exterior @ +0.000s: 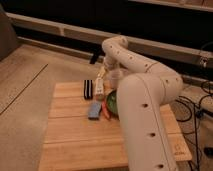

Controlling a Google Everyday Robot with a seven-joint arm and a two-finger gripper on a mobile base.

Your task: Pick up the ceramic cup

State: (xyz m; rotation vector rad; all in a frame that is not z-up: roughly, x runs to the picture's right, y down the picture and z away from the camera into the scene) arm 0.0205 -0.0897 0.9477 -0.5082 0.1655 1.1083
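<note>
The ceramic cup (pixel 116 78) is a small pale cylinder standing at the far edge of the wooden table (pixel 75 140), just behind the green bowl (pixel 112 101). My gripper (pixel 103 73) hangs at the end of the white arm, just left of the cup and above the slim white bottle (pixel 100 89). I cannot tell whether it touches the cup. The arm's large lower links hide the right part of the bowl.
A black striped object (pixel 88 88) lies left of the bottle. A blue object (pixel 94 110) and an orange-red item (pixel 106 110) lie left of the bowl. My white arm (pixel 145 115) covers the table's right side. Cables (pixel 197 107) lie on the floor at right.
</note>
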